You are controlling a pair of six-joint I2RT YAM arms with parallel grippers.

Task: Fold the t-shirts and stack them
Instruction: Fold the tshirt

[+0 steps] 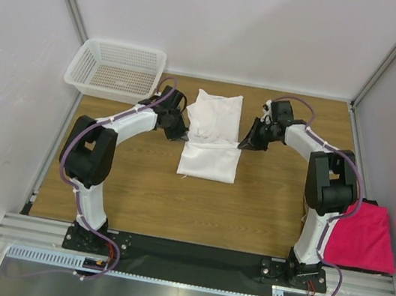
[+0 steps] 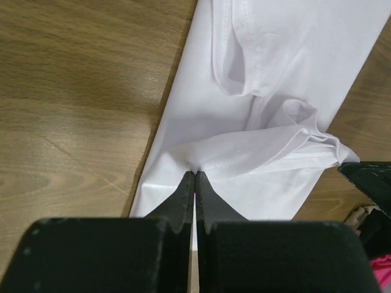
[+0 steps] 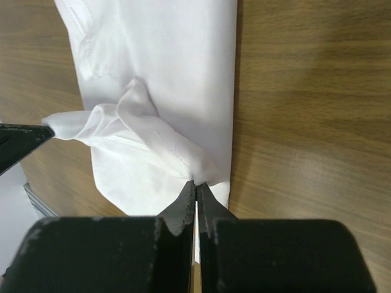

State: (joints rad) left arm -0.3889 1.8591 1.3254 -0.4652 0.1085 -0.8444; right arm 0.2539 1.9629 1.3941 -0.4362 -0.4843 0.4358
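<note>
The white t-shirt [image 1: 212, 139] lies partly folded in the middle of the table, its lower part being doubled over the upper. My left gripper [image 1: 176, 132] is shut on the shirt's left edge; the left wrist view shows the jaws [image 2: 195, 174] pinching a hemmed fold of white cloth [image 2: 269, 91]. My right gripper [image 1: 247, 143] is shut on the shirt's right edge; the right wrist view shows its tips [image 3: 196, 182] pinching a hemmed fold of the white cloth [image 3: 171, 67]. A magenta-pink t-shirt [image 1: 362, 238] lies folded at the table's right edge. The black t-shirt is out of view.
A white mesh plastic basket [image 1: 115, 70] stands at the back left corner of the wooden table [image 1: 137, 191]. White walls with metal frame posts close in the table on three sides. The arm bases sit on a black strip at the near edge.
</note>
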